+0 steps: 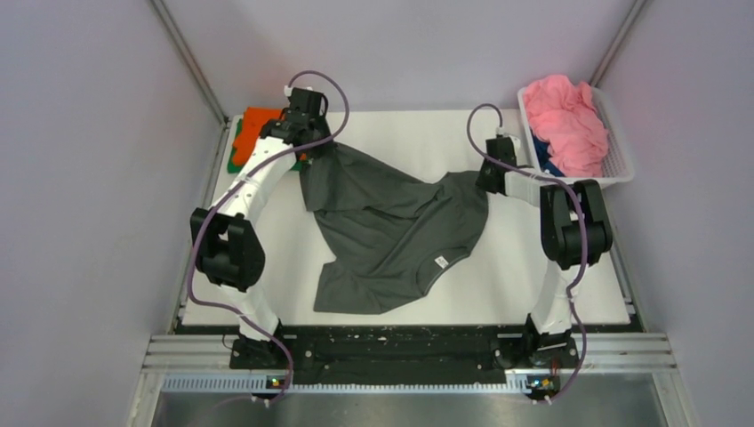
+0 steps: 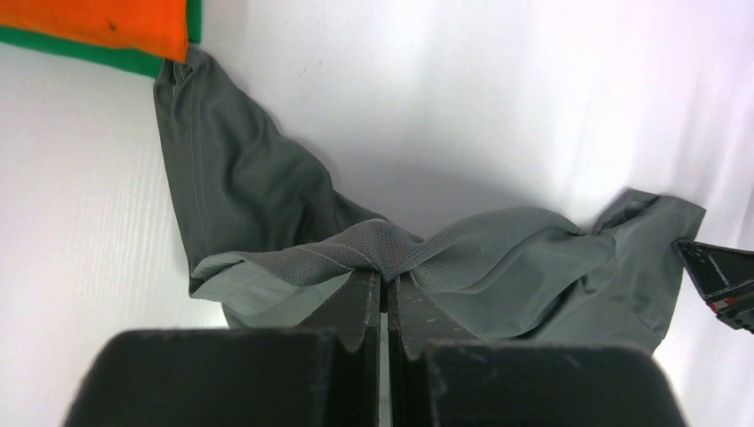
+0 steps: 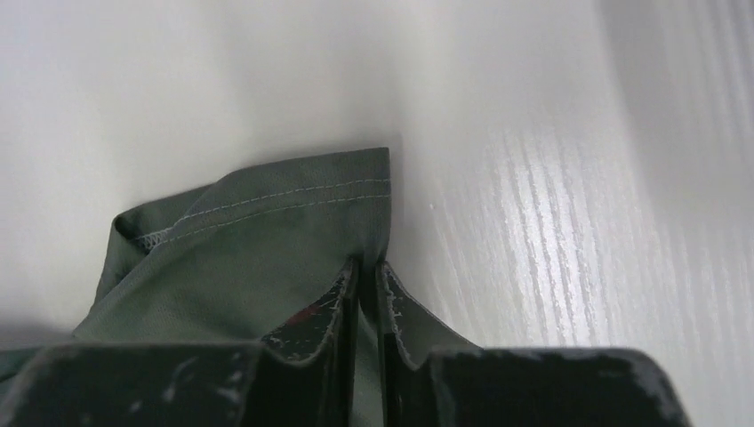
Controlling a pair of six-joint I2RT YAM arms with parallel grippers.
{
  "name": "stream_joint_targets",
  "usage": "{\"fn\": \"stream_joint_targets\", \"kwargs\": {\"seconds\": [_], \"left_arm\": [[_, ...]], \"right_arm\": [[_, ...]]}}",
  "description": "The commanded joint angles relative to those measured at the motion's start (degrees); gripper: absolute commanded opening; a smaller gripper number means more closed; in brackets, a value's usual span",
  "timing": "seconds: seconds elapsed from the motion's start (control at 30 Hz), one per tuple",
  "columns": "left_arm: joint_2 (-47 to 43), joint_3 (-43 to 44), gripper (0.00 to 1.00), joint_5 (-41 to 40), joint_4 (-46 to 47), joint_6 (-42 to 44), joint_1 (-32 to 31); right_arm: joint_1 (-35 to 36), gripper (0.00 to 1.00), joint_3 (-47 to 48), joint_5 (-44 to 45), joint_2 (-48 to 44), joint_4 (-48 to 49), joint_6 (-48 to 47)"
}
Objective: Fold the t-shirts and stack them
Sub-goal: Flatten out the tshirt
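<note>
- Mid-frame on bench: dark grey t-shirt, crumpled.
- Left jaws pinching its upper-left fold, right jaws its right edge.
- Upper left: orange tee on green tee.
- Upper right: pink tee in basket.

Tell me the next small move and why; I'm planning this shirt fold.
The left end effector and right end effector each pinch an edge of the grey shirt, yet the cloth between lies twisted and rumpled; I would probably ease them apart to stretch it flat.
</note>
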Motion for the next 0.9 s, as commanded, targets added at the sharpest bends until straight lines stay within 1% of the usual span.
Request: {"fn": "stream_joint_targets", "kwargs": {"seconds": [0.0,0.03,0.13,0.37,0.47,0.57,0.6,0.7,0.87], "left_arm": [[-0.5,4.2,0.00,-0.6,2.9,2.1,0.5],[-0.9,4.4,0.00,-0.5,3.1,2.2,0.5],[-2.6,4.4,0.00,0.8,4.5,2.9,0.6],[-11.3,3.2,0.00,3.3,7.5,4.7,0.5],[-17.2,2.4,0.00,3.2,9.4,5.4,0.4],[-24.6,0.0,0.00,4.1,14.3,6.6,0.3],[-27.2,-0.7,0.00,6.0,15.9,7.0,0.2],[-35.5,-2.7,0.00,8.2,20.8,8.3,0.2],[-45.2,-4.5,0.00,15.0,26.3,10.5,0.1]], "right_arm": [[-0.2,0.04,3.7,-1.5,2.5,0.4,0.4],[-0.3,0.00,4.3,-1.8,2.4,0.5,0.2],[-0.2,0.00,4.9,-1.4,-0.2,2.1,-1.7],[-0.1,0.00,4.2,0.1,-17.3,7.6,-9.0],[-0.1,0.00,3.3,-0.7,-26.3,9.1,-11.1],[-0.1,0.00,4.4,-4.4,-34.4,9.6,-11.4],[-0.2,0.00,5.0,-5.4,-37.2,9.4,-11.7],[-0.1,0.00,7.4,-7.7,-44.3,7.9,-12.5],[-0.1,0.00,11.7,-10.6,-53.6,5.4,-14.5]]}}
